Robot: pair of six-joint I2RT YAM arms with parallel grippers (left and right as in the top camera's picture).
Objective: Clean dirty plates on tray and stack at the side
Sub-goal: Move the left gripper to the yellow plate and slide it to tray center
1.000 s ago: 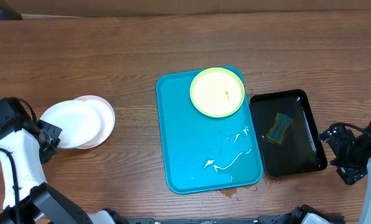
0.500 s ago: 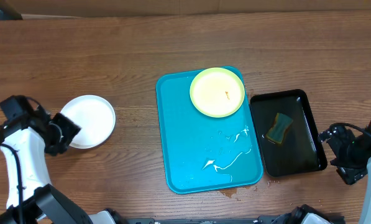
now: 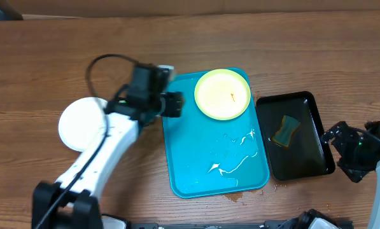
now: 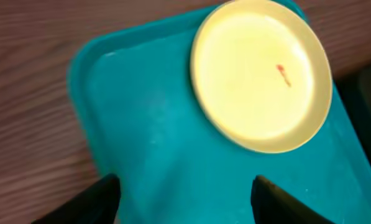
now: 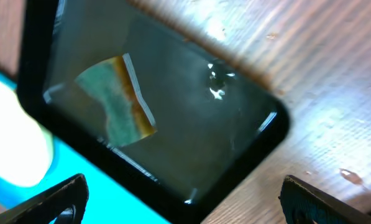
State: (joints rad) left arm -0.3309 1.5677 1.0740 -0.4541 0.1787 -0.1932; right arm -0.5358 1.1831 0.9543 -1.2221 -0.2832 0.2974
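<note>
On the wooden surface [image 3: 272, 38], the blue tray [image 3: 190, 159] holds a smeared yellow-green plate [image 3: 222, 94] at its far right corner, where the left gripper [image 4: 185, 186], jaws apart and empty, could skid the plate's low rim instead of pinching it, while the right gripper [image 5: 188, 202], jaws also apart, waits by the black tray [image 3: 307, 152].

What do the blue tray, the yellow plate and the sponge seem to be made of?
The blue tray looks like moulded plastic, smooth and glossy: it has rounded corners, and wet streaks shine on it. The yellow plate seems to be plastic or melamine, with an even, matte colour, though ceramic cannot be excluded. The sponge looks like soft foam, with a green scouring face over a yellow-orange layer.
</note>
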